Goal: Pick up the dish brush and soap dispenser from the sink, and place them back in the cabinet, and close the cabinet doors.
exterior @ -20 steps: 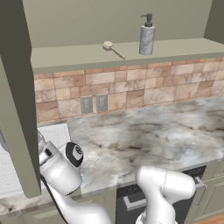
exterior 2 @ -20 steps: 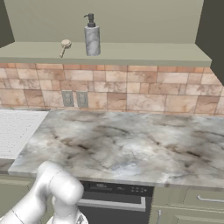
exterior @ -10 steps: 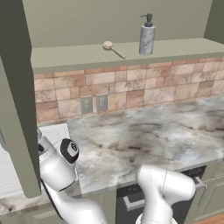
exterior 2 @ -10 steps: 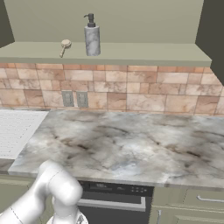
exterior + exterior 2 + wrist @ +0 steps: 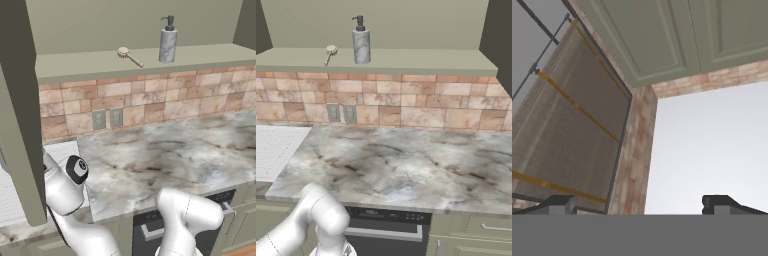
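Note:
The dish brush lies on the lower shelf of the open cabinet. To its right the soap dispenser stands upright on the same shelf. The cabinet doors are swung open: the left one edge-on in the left base view, the right one at the frame edge. A white ribbed part of the sink shows at the left. In the hand view my gripper is open, with nothing between its fingertips, and points at a brick wall and green panelling.
A marble counter runs below a tan tile backsplash with two outlets. A dark appliance front sits under the counter. The hand view holds a window with a mesh blind and a pale ceiling.
The arm's dark-capped joint has crept slightly left and up in the left base view. The brush, the dispenser and the doors have not moved.

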### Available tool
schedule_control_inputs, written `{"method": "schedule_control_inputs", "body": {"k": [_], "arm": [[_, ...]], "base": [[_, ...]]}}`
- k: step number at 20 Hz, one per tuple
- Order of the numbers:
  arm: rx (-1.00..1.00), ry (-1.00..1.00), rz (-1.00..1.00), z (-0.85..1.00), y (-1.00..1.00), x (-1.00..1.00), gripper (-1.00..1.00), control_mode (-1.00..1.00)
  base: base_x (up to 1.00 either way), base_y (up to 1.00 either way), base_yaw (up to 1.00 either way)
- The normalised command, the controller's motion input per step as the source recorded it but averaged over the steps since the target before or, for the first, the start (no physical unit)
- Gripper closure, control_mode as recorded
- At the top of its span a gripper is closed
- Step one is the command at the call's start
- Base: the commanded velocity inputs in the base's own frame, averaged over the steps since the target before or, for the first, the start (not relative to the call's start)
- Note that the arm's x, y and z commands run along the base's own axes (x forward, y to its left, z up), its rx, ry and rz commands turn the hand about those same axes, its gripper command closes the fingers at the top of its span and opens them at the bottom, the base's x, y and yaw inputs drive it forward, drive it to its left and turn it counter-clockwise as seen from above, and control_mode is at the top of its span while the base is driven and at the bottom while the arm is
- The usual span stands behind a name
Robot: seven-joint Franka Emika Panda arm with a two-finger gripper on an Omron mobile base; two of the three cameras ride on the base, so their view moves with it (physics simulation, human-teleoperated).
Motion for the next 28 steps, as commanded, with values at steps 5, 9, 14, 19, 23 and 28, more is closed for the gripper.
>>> {"method": "schedule_control_inputs", "body": {"k": [5,9,14,19,23,28], "arm": [[0.0,0.0,0.0,0.2,0.02,0.0,-1.0,-1.0],[0.0,0.0,0.0,0.21,0.06,0.0,-1.0,-1.0],[0.0,0.0,0.0,0.14,0.03,0.0,-1.0,-1.0],[0.0,0.0,0.0,0.05,0.0,-0.03,-1.0,-1.0],[0.0,-0.02,0.0,0.0,-0.13,-0.13,-1.0,-1.0],[0.0,-0.03,0.0,0.0,-0.24,-0.17,-1.0,-1.0]], "base": [[0.0,0.0,0.0],[0.0,0.0,0.0],[0.0,0.0,0.0],[0.0,0.0,0.0],[0.0,0.0,0.0],[0.0,0.0,0.0]]}}
